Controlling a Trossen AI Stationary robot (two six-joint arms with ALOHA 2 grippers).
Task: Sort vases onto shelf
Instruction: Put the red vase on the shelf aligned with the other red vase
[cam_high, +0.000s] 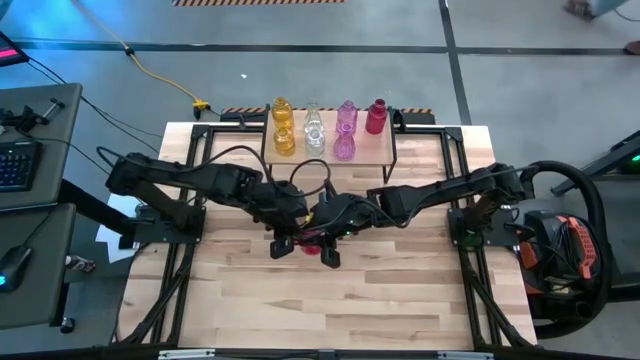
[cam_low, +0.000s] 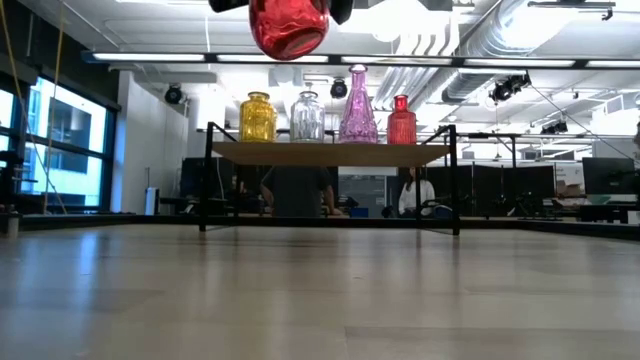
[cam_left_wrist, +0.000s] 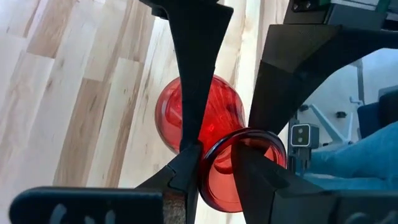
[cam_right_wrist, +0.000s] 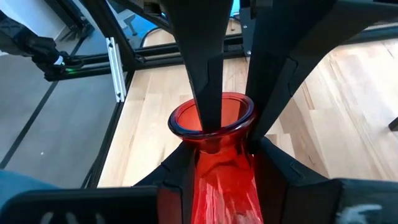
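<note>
A red glass vase (cam_low: 288, 25) hangs above the middle of the table, between both grippers. My left gripper (cam_left_wrist: 217, 171) and my right gripper (cam_right_wrist: 217, 182) meet at it (cam_high: 312, 243), and both are shut on it. On the shelf (cam_high: 370, 155) at the far edge stand two yellow vases (cam_high: 284, 125), two clear vases (cam_high: 313, 127), two pink vases (cam_high: 345, 130) and another red vase (cam_high: 376, 117), each on its base. A second clear vase stands in line with the first. My left gripper holds the red vase by its mouth rim (cam_left_wrist: 214, 149). One finger (cam_left_wrist: 255, 171) reaches into the mouth and the other (cam_left_wrist: 183, 171) lies outside it, coming from above. The vase is lifted clear of the table. My right gripper pinches the vase's narrow neck (cam_right_wrist: 217, 158) just below the rim, one finger (cam_right_wrist: 177, 177) on each side. The mouth (cam_right_wrist: 211, 115) points toward my wrist. The bulbous body (cam_low: 288, 25) hangs clear above the table.
The shelf (cam_low: 330, 155) stands on thin black legs at the table's far middle. Black frame rails (cam_high: 180, 260) run along the table's left and right sides. Bare tabletop (cam_high: 330, 300) lies between the grippers and the near edge. A keyboard and cables sit off the table's left.
</note>
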